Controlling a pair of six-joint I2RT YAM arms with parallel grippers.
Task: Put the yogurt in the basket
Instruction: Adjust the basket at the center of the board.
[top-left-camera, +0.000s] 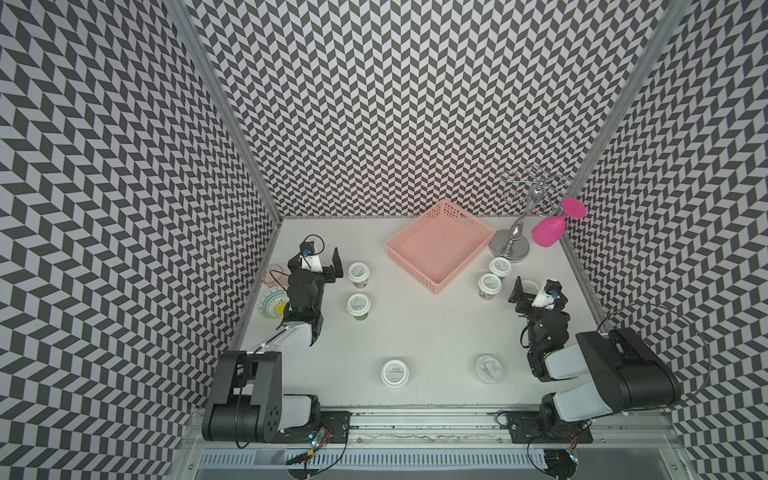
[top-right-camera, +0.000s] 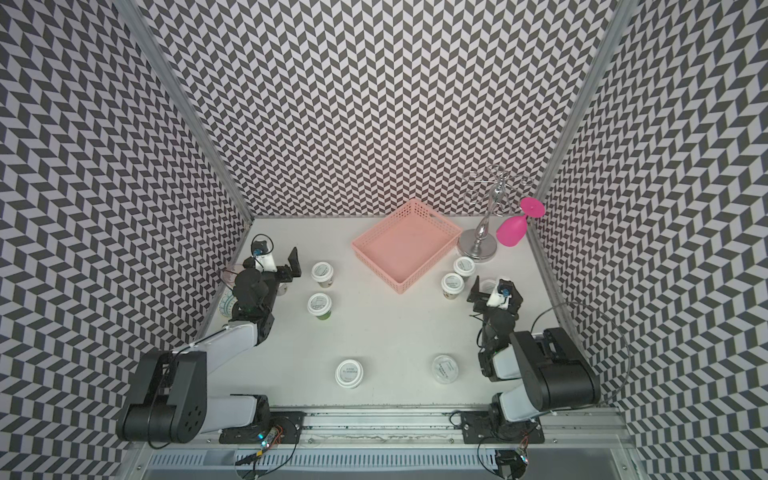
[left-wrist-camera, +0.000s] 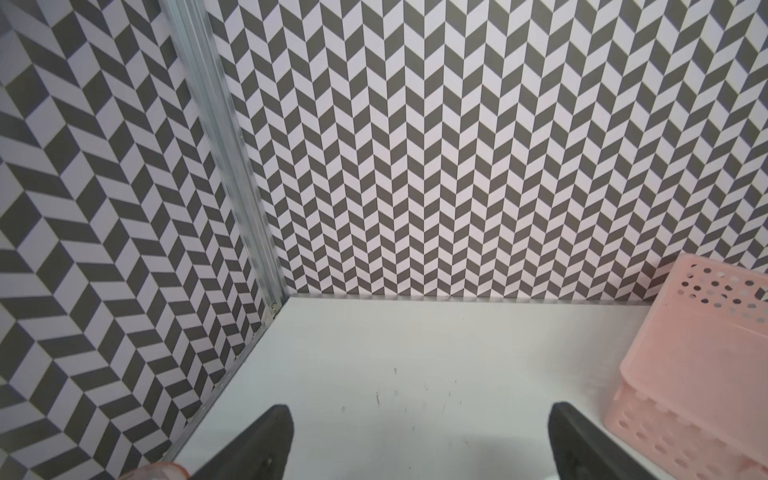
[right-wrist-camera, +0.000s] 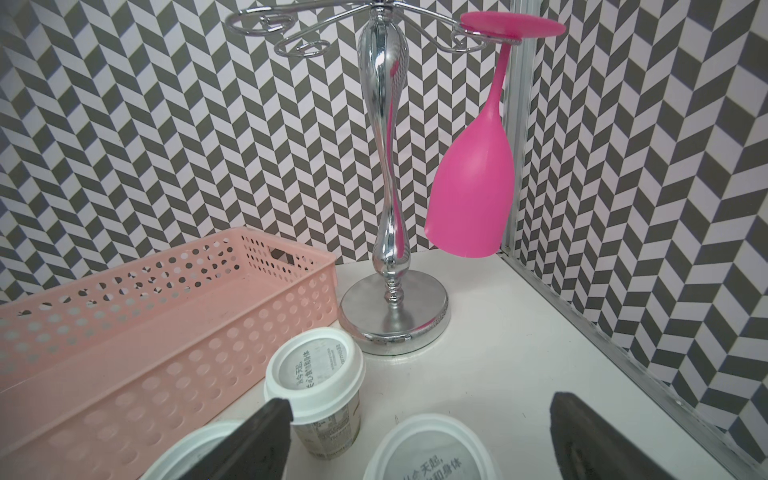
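- The left gripper (left-wrist-camera: 419, 451) is seen wide open, with nothing held, over bare surface (left-wrist-camera: 415, 353).
- The right gripper (right-wrist-camera: 419, 440) is spread equally wide. A yogurt cup (right-wrist-camera: 430, 453) stands below its jaws, not between them, so it is not clamped.
- A second cup (top-left-camera: 488, 283) and a third cup (top-left-camera: 500, 267) are stood close together between that gripper and the basket (top-left-camera: 409, 268).
- Near the left gripper, a far cup (top-left-camera: 358, 272) and a near cup (top-left-camera: 358, 303) are placed.
- A white-lidded cup (top-left-camera: 395, 372) and a greyish-lidded cup (top-left-camera: 489, 368) are set well apart near the front edge.
- All seven are upright on the surface, outside the basket, which is angled toward the back.
- A silver stand (top-left-camera: 503, 249) is placed beside the basket, with a magenta wine glass (top-left-camera: 548, 232) hung upside down from it.
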